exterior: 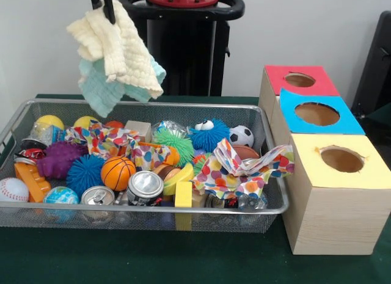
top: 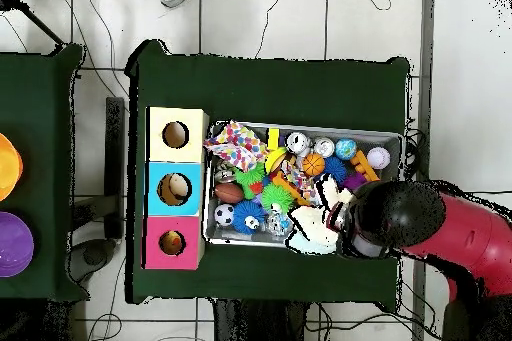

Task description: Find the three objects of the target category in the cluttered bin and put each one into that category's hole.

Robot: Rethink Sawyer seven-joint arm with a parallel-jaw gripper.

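My gripper (exterior: 105, 4) hangs high above the left end of the wire bin (exterior: 153, 104), shut on a cream knitted cloth (exterior: 119, 49). A pale teal cloth (exterior: 101, 91) dangles with it, just under the cream one. Both are clear of the bin's contents. Two polka-dot cloths lie in the bin, one at the right (exterior: 244, 168) and one at the left centre (exterior: 110, 137). Beside the bin stand three boxes with round holes: red (exterior: 299, 80), blue (exterior: 317, 113) and yellow (exterior: 342, 159). In the overhead view the cream cloth (top: 312, 229) shows beside the arm (top: 400, 212), which hides the gripper.
The bin is packed with balls, spiky rubber balls, drink cans (exterior: 145, 187), a wooden block (exterior: 142, 129) and plastic toys. In the overhead view the boxes (top: 176, 189) line the bin's left side, and something lies inside the blue box's hole.
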